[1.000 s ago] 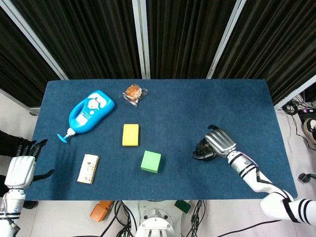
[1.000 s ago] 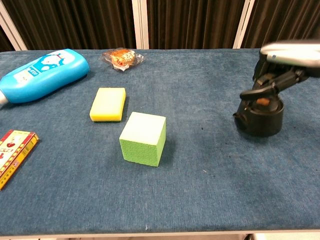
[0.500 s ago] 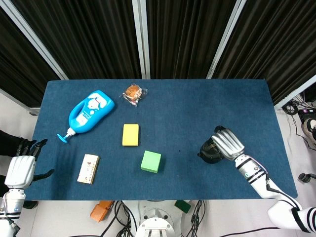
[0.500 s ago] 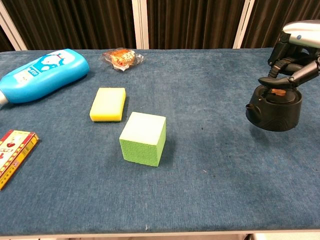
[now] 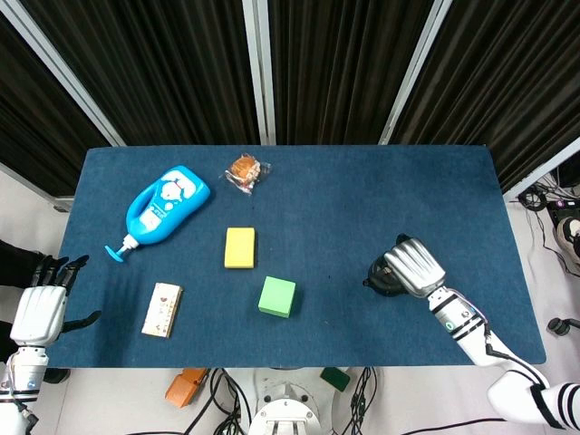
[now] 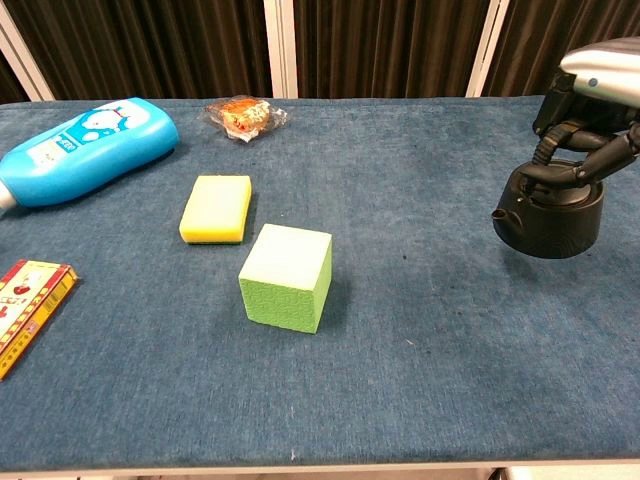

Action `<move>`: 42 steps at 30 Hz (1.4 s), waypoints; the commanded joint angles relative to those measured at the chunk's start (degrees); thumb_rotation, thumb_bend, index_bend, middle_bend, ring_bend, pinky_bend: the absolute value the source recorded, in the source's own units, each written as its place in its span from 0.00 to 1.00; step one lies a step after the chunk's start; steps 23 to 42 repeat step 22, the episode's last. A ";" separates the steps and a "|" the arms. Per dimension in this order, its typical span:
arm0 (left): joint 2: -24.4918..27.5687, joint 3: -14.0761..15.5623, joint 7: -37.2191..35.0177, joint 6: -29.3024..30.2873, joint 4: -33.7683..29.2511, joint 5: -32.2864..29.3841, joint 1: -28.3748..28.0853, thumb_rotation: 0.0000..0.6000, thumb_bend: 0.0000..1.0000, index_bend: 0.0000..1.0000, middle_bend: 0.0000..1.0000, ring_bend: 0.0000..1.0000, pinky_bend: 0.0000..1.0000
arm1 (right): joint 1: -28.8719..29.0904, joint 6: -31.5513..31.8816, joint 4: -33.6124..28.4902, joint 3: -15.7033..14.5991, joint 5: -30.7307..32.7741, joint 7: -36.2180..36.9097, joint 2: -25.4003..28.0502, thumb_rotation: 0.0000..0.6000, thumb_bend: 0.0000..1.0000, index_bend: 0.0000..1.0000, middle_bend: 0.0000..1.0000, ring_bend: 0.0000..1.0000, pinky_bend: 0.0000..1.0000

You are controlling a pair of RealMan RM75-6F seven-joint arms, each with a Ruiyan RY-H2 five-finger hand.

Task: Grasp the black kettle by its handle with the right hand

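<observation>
The black kettle (image 6: 548, 220) is at the right side of the blue table, spout pointing left; in the head view the kettle (image 5: 380, 277) shows partly under the hand. My right hand (image 6: 594, 112) reaches over it from the right, and its dark fingers (image 6: 572, 168) curl around the handle on top, gripping it. From the head camera the right hand (image 5: 415, 266) covers most of the kettle. My left hand (image 5: 40, 306) hangs off the table's left edge with its fingers spread, holding nothing.
A green cube (image 6: 287, 276) and a yellow sponge (image 6: 216, 207) lie mid-table. A blue bottle (image 6: 83, 148) and a wrapped snack (image 6: 240, 114) sit at the back left. A small patterned box (image 6: 27, 305) lies at the front left. The table's right edge (image 5: 518, 263) is well away from the kettle.
My right hand has carried the kettle to the right, towards the table's right edge, and risen a little with its fingers closed tighter on the handle. The left hand has stayed put.
</observation>
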 commanded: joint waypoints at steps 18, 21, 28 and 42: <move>-0.91 0.10 -0.57 -0.51 1.17 -0.06 -0.17 1.00 0.02 0.13 0.22 0.13 0.00 | 1.42 -2.76 -2.33 0.50 4.15 -14.82 -2.20 0.79 0.50 1.00 1.00 1.00 0.50; -0.90 0.09 -0.51 -0.60 1.21 -0.07 -0.24 1.00 0.02 0.13 0.22 0.13 0.00 | 1.25 -2.45 -2.26 0.58 4.47 -14.72 -2.25 0.79 0.50 1.00 1.00 1.00 0.50; -0.89 0.08 -0.50 -0.61 1.19 -0.06 -0.25 1.00 0.02 0.13 0.22 0.13 0.00 | 1.22 -2.42 -2.20 0.56 4.51 -14.65 -2.24 0.79 0.50 1.00 1.00 1.00 0.50; -0.89 0.08 -0.50 -0.61 1.19 -0.06 -0.25 1.00 0.02 0.13 0.22 0.13 0.00 | 1.22 -2.42 -2.20 0.56 4.51 -14.65 -2.24 0.79 0.50 1.00 1.00 1.00 0.50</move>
